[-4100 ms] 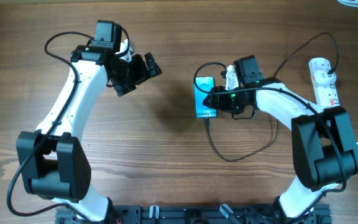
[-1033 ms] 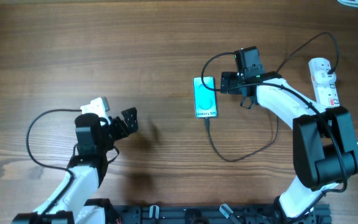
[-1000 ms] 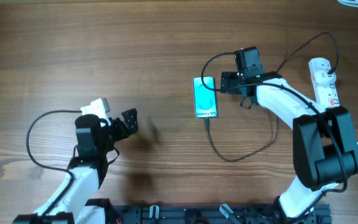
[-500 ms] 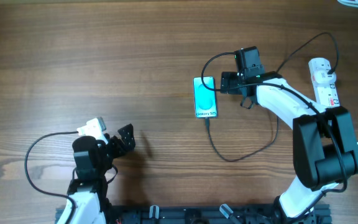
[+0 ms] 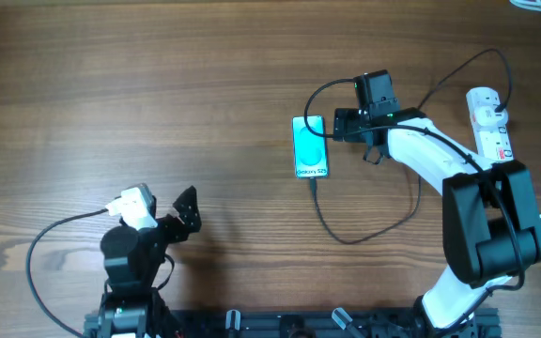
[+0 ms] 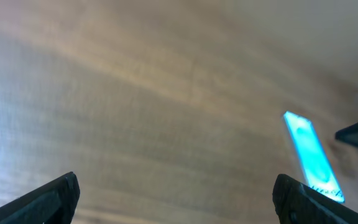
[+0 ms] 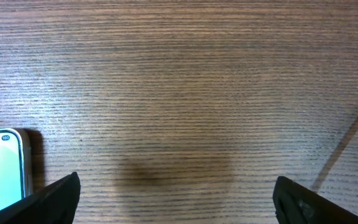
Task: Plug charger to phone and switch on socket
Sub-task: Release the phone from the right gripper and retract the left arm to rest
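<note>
Both grippers were seen with jaws spread wide and nothing held. The right gripper [image 5: 357, 136] was held just beside the phone, its arm bent. The left gripper [image 5: 184, 211] was held near the table's [image 5: 158, 75] front edge, its arm folded. One socket [image 5: 491, 122] was laid lengthwise at the far right. One phone [image 5: 310, 146] was laid screen-up at centre, long axis front-to-back, its "Galaxy S25" end pointed toward the robot. That end was touched by the tip of one charger [image 5: 364, 230].

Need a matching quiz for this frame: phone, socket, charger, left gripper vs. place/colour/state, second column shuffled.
1 phone
2 socket
3 charger
4 left gripper

A open, holding nothing, near left of the table
B white, at the far right edge
C cyan screen, lying flat mid-table
D thin, black, looping beside the phone

Pairs: 1-C, 2-B, 3-D, 4-A
</note>
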